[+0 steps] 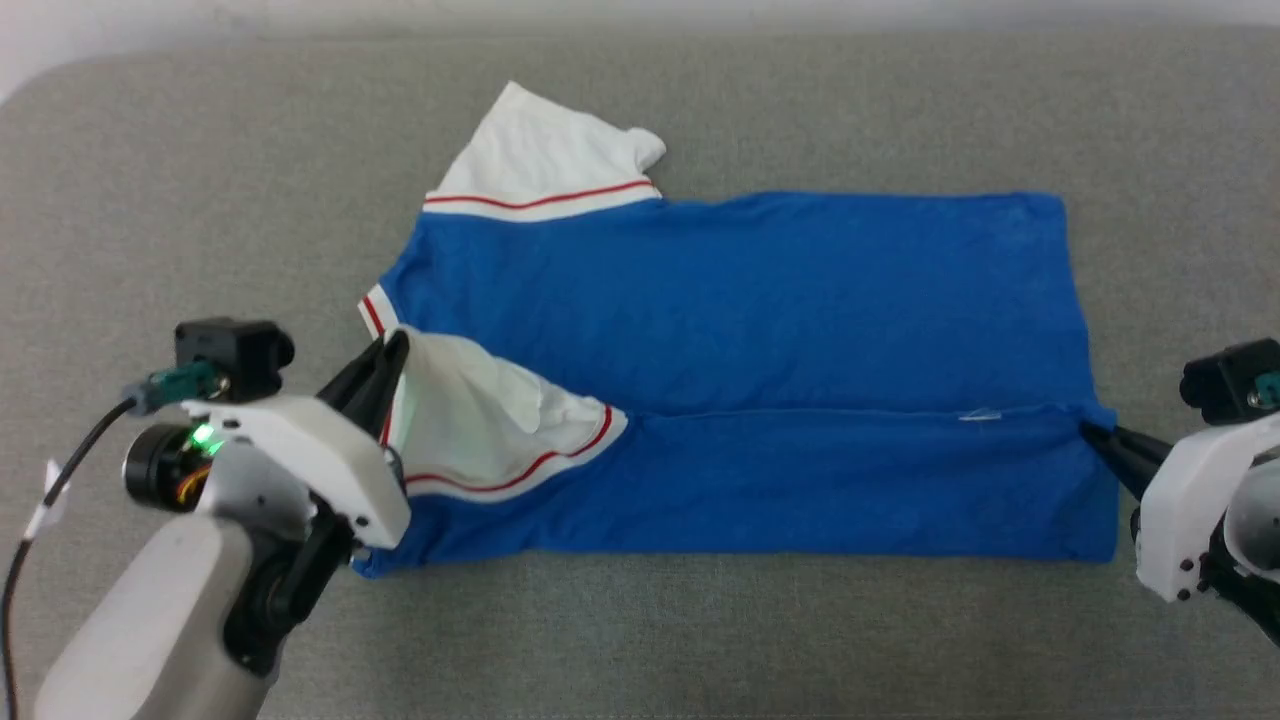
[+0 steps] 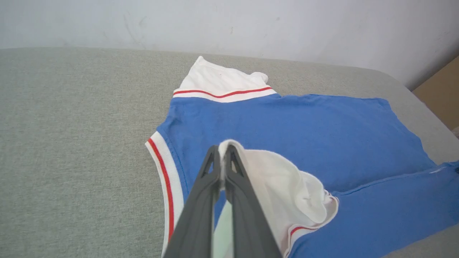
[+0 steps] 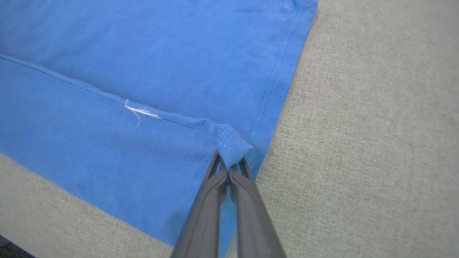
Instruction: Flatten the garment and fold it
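Woven grey surface [image 1: 200,150] w/ creased garment [image 1: 760,300]

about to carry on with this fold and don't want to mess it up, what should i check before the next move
1. Left tool shut on the near sleeve: ok.
2. Right tool shut on the hem corner of the garment: ok.
3. Folded edge runs straight between the two tools: ok.
4. Near sleeve lies flat: not ok, it is bunched and lifted at the left tool.
5. Far sleeve lies flat: not ok, its tip is curled over.
6. Garment lies fully on the grey surface: ok.
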